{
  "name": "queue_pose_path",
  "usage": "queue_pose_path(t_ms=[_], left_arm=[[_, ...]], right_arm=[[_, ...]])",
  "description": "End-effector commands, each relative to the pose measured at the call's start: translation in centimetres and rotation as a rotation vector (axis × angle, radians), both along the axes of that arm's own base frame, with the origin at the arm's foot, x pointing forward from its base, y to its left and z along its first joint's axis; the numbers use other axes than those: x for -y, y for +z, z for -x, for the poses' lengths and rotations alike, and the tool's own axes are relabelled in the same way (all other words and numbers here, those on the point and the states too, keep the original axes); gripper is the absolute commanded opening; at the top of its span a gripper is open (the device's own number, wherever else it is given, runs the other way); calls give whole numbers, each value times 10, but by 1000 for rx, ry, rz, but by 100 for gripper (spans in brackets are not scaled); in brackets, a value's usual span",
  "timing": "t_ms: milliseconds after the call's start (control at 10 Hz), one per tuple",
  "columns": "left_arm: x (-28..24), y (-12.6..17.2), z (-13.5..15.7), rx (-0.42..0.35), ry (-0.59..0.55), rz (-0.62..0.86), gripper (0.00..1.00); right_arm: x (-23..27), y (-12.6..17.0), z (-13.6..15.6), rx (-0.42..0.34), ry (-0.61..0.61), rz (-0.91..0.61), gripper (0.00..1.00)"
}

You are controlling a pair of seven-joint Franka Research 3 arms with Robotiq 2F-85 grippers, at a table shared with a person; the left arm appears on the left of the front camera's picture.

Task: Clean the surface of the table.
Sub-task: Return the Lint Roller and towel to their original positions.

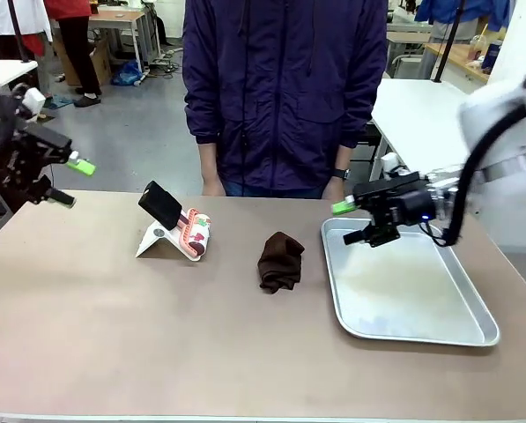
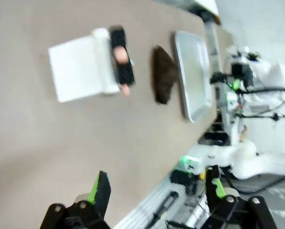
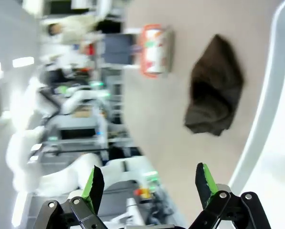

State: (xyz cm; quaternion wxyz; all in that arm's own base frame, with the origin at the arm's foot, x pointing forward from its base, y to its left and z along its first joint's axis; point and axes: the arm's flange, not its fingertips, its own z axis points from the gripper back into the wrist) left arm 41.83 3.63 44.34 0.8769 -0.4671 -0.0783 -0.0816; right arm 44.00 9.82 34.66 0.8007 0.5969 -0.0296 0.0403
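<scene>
Brown cloth crumpled mid-table, just left of tray. Right gripper above tray's far left corner, jaws spread, empty, nearer; left gripper likewise released, well apart.

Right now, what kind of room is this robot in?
Probably a robot lab or workshop. Two robot grippers, left gripper and right gripper, hang open over a big table, and more work tables stand behind the person.
</scene>
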Motion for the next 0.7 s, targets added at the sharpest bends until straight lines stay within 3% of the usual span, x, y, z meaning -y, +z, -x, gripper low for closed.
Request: queue_pose_path(t_ms=[0,300,400,600], left_arm=[[-5,-29,20,41,-24,172,100],[-14,-46,-2,77,60,362,100],[-9,-40,23,38,21,222,100],[-9,-40,23,38,21,222,100]], right_arm=[[45,-30,23,-52,8,-241,100],[57,-53,31,6,56,-422,100],[63,-33,40,-41,13,-328,100],[63,-33,40,-41,13,-328,100]])
